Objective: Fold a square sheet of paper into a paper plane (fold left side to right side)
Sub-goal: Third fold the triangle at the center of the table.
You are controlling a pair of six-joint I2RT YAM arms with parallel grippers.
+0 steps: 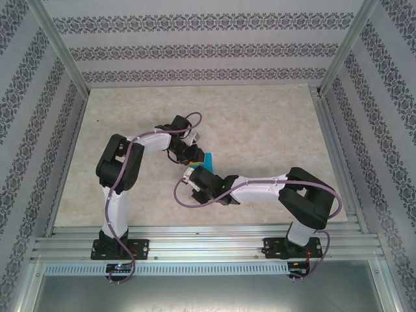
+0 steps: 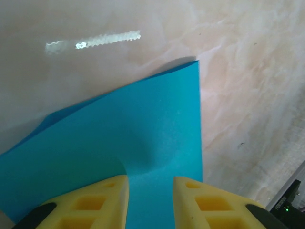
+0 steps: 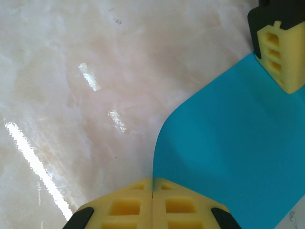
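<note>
Where it shows, the square sheet of paper [image 2: 143, 119] is plain turquoise and bowed, near the middle of the worktop [image 1: 260, 123]; from above both tools hide most of it, leaving a strip at 3 o'clock; the left tool [image 2: 150, 183], reaching from 9 o'clock, stands released, fingers astride it; the right tool [image 3: 152, 183], from 3 o'clock, is clenched on its curled edge.

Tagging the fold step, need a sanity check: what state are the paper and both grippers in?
paper: bowed, one edge lifted off the table, not pressed flat.
left gripper: open, with the paper showing in the gap between its fingers.
right gripper: shut, apparently pinching the paper's edge.
</note>
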